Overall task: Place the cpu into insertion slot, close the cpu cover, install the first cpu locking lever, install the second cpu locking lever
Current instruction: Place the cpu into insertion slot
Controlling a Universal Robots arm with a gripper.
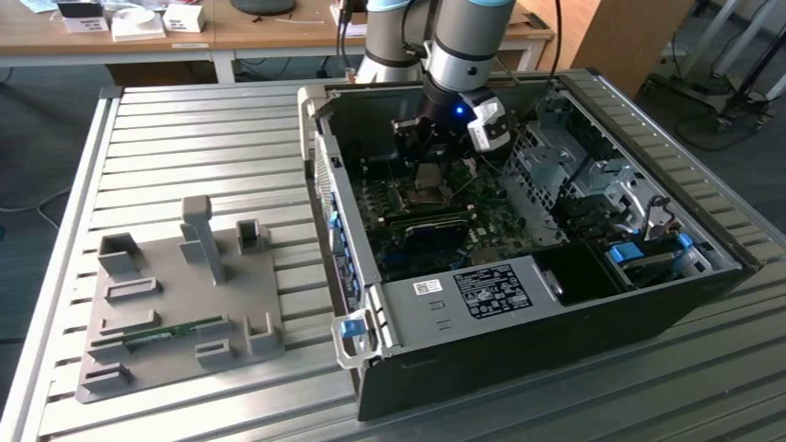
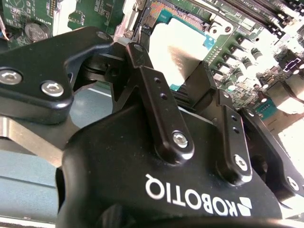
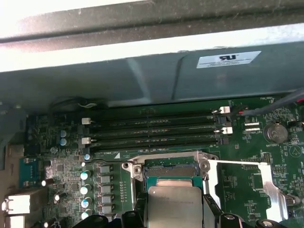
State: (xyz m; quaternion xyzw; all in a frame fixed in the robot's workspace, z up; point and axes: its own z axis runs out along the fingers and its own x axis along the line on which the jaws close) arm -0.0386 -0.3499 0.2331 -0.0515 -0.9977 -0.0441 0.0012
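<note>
My gripper (image 1: 426,145) is down inside the open computer case (image 1: 516,368), above the motherboard. In both wrist views its two black fingers stand on opposite sides of the cpu (image 3: 173,202), a flat square chip with a silvery top, and are shut on it. The cpu (image 2: 173,52) hangs a little above and just beside the insertion slot (image 3: 170,167), whose metal rim and dark contact field show beyond the chip. The cpu cover (image 3: 274,192), a silvery frame, lies swung open to one side of the slot.
Long black memory slots (image 3: 152,128) run just past the socket, and a coin battery (image 3: 274,132) sits beside them. The case wall (image 3: 142,80) rises close behind. On the slatted table, a grey fixture (image 1: 172,295) stands at the exterior view's left.
</note>
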